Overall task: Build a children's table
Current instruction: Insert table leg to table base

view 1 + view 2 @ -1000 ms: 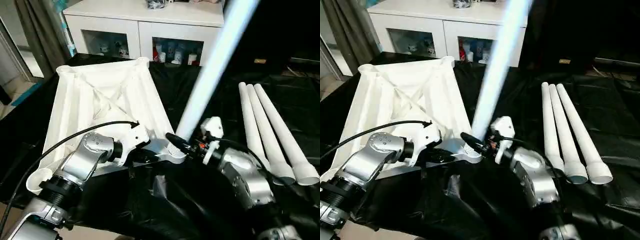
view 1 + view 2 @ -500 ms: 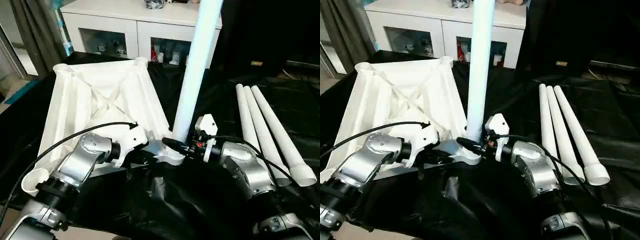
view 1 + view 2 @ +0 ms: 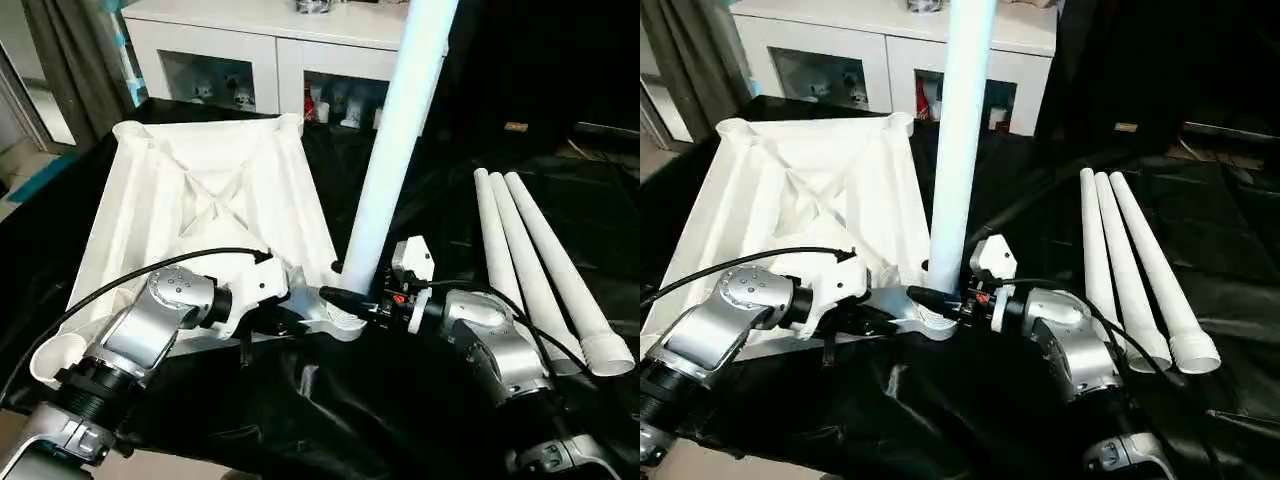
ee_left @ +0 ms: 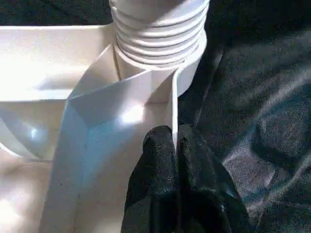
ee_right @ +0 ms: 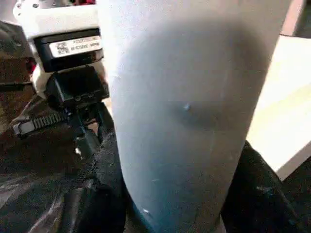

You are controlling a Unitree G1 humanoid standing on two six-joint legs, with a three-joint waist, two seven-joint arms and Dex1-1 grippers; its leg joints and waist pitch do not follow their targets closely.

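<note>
The right gripper (image 3: 352,297) clamps the base of a leg (image 3: 396,140) that stands almost upright in the tabletop's (image 3: 200,200) near corner socket. Just beside it, the left gripper (image 4: 173,145) pinches a thin tabletop rib (image 4: 173,111). Three spare legs (image 3: 540,260) lie well beyond the right gripper.

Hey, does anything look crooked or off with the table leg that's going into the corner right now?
Yes. The leg in the right gripper stands in the tabletop's near corner socket but leans slightly right, and its ribbed end still shows above the socket rim, so it isn't fully seated.
</note>
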